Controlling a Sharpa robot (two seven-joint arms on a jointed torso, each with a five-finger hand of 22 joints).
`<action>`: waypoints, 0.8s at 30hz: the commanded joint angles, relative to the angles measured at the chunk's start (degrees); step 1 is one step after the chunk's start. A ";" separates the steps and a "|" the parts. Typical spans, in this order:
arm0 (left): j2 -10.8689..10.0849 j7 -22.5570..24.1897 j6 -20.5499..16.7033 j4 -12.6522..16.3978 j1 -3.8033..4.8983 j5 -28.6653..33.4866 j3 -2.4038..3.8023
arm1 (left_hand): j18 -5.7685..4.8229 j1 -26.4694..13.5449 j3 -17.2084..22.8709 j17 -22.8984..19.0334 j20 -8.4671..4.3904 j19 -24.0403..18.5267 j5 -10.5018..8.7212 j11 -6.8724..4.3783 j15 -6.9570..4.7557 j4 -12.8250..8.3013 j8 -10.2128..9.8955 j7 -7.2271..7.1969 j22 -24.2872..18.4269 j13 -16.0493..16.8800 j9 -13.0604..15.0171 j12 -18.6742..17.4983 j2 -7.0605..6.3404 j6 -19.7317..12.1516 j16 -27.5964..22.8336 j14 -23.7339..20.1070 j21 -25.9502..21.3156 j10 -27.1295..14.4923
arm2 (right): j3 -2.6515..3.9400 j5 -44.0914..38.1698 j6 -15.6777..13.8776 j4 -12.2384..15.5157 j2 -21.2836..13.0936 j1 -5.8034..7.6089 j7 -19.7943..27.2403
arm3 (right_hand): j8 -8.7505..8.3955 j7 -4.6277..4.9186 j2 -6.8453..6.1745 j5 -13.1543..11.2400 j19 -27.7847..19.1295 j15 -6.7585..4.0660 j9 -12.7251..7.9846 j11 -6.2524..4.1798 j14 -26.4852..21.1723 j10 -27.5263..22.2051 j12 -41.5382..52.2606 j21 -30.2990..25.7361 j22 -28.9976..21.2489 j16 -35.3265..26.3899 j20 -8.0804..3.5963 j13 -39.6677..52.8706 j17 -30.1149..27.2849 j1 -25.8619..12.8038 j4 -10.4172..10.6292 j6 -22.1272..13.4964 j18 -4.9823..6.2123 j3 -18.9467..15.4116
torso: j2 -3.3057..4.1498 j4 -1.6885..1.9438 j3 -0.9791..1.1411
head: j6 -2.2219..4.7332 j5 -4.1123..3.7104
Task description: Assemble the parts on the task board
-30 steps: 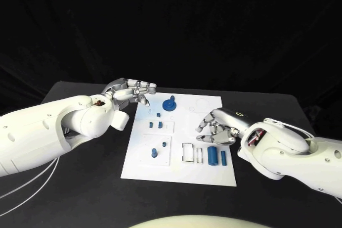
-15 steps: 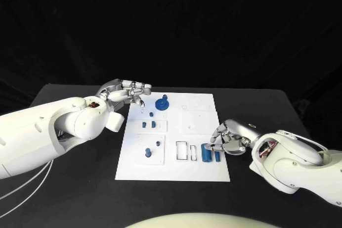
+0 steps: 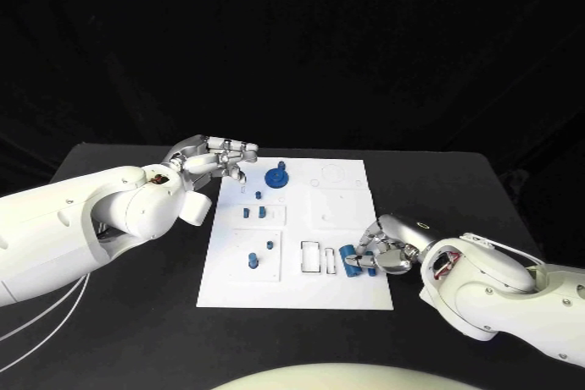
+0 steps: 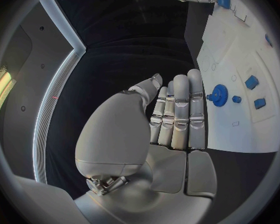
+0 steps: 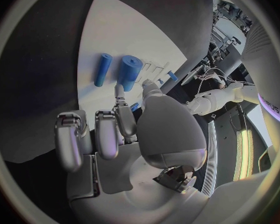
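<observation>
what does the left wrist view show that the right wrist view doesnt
Left wrist view alone: the left hand from behind, fingers straight and together with nothing in them, beside the blue gear and small blue pegs on the far part of the board.

Right wrist view alone: the thin blue rod lying beside the thick blue cylinder.

Both share the right hand at the thick blue cylinder and the white task board on the black table.
</observation>
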 commanded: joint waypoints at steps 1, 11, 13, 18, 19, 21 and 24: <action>-0.01 0.22 1.02 0.18 0.03 0.10 0.03 | 0.76 -0.07 -0.22 -0.05 -0.03 0.50 -0.23 0.11 0.31 0.04 0.29 0.08 -0.05 0.07 -0.08 0.25 0.30 -0.33 -0.34 0.04 -0.22 -0.45 | -0.02 -2.35 0.87 -0.29 0.28 -0.30 -2.46 | 0.28 -0.13 0.04 0.23 5.34 0.10 0.17 -0.14 4.07 0.32 0.28 0.14 14.63 0.21 0.01 0.07 4.82 -0.74 0.02 -0.15 -0.89 -0.39 | 0.02 0.00 0.00 | -0.10 0.07; -0.11 0.12 1.19 0.18 0.03 0.10 0.01 | 0.76 -0.07 -0.22 -0.05 -0.03 0.50 -0.23 0.11 0.31 0.04 0.29 0.08 -0.05 0.07 -0.08 0.25 0.30 -0.33 -0.34 0.04 -0.22 -0.45 | -0.01 -4.09 1.57 -1.21 1.86 -1.11 -4.38 | 0.79 -0.31 0.21 0.31 5.30 0.00 0.79 -0.28 4.02 0.33 0.29 0.04 14.60 0.13 -0.06 0.27 4.69 -0.99 0.03 0.13 -0.87 -1.19 | 0.03 -0.03 -0.01 | -0.19 0.03; -0.11 0.08 1.25 0.18 0.03 0.10 0.01 | 0.76 -0.07 -0.22 -0.05 -0.03 0.50 -0.23 0.11 0.31 0.04 0.29 0.08 -0.05 0.07 -0.08 0.25 0.30 -0.33 -0.34 0.04 -0.22 -0.45 | -0.01 -4.18 1.54 -1.42 2.27 -1.32 -4.54 | 0.86 -0.33 0.18 0.31 5.23 -0.02 0.88 -0.30 4.00 0.26 0.19 -0.11 14.56 0.08 -0.07 0.20 4.59 -1.02 0.03 0.13 -0.83 -1.32 | 0.01 -0.03 0.00 | -0.23 0.01; -0.12 -0.02 1.35 0.17 0.03 0.10 0.01 | 0.76 -0.14 -0.31 -0.07 -0.02 0.52 -0.23 0.12 0.32 0.08 0.30 0.09 -0.09 0.07 -0.08 0.28 0.29 -0.36 -0.35 0.03 -0.28 -0.50 | -0.01 -4.30 1.47 -1.86 3.21 -1.70 -4.79 | 0.98 -0.34 0.08 0.19 5.18 -0.05 1.11 -0.32 3.97 0.18 0.08 -0.23 14.52 0.02 -0.10 0.18 4.49 -1.13 0.04 0.02 -0.81 -1.74 | 0.03 0.03 -0.05 | -0.31 -0.07; -0.12 -0.03 1.36 0.17 0.03 0.10 0.01 | 0.76 -0.14 -0.31 -0.07 -0.02 0.52 -0.23 0.12 0.32 0.08 0.30 0.09 -0.09 0.07 -0.08 0.28 0.29 -0.36 -0.35 0.03 -0.28 -0.50 | -0.01 -4.30 1.51 -1.98 3.40 -1.75 -4.82 | 0.98 -0.34 0.08 0.19 5.18 -0.05 1.11 -0.32 3.97 0.18 0.08 -0.23 14.52 0.02 -0.10 0.18 4.49 -1.13 0.04 0.02 -0.81 -1.74 | 0.02 0.01 -0.05 | -0.33 -0.05; -0.12 -0.04 1.37 0.17 0.03 0.10 0.01 | 0.76 -0.14 -0.31 -0.07 -0.02 0.52 -0.23 0.12 0.32 0.08 0.30 0.09 -0.09 0.07 -0.08 0.28 0.29 -0.36 -0.35 0.03 -0.28 -0.50 | -0.01 -4.30 1.64 -2.20 3.76 -1.85 -4.85 | 1.01 -0.35 0.04 0.15 5.18 -0.05 1.18 -0.33 3.97 0.18 0.08 -0.24 14.52 0.02 -0.11 0.20 4.50 -1.15 0.04 -0.01 -0.81 -1.87 | 0.00 -0.01 -0.08 | -0.35 -0.03; -0.12 -0.06 1.39 0.16 0.03 0.10 0.00 | 0.76 -0.14 -0.31 -0.07 -0.02 0.52 -0.23 0.12 0.32 0.08 0.30 0.09 -0.09 0.07 -0.08 0.28 0.29 -0.36 -0.35 0.03 -0.28 -0.50 | -0.01 -4.26 1.98 -2.56 4.31 -2.10 -4.98 | 1.07 -0.35 -0.02 0.09 5.16 -0.06 1.27 -0.33 3.97 0.17 0.06 -0.27 14.51 0.02 -0.12 0.22 4.51 -1.17 0.03 -0.05 -0.80 -2.04 | 0.00 -0.02 -0.08 | -0.35 -0.02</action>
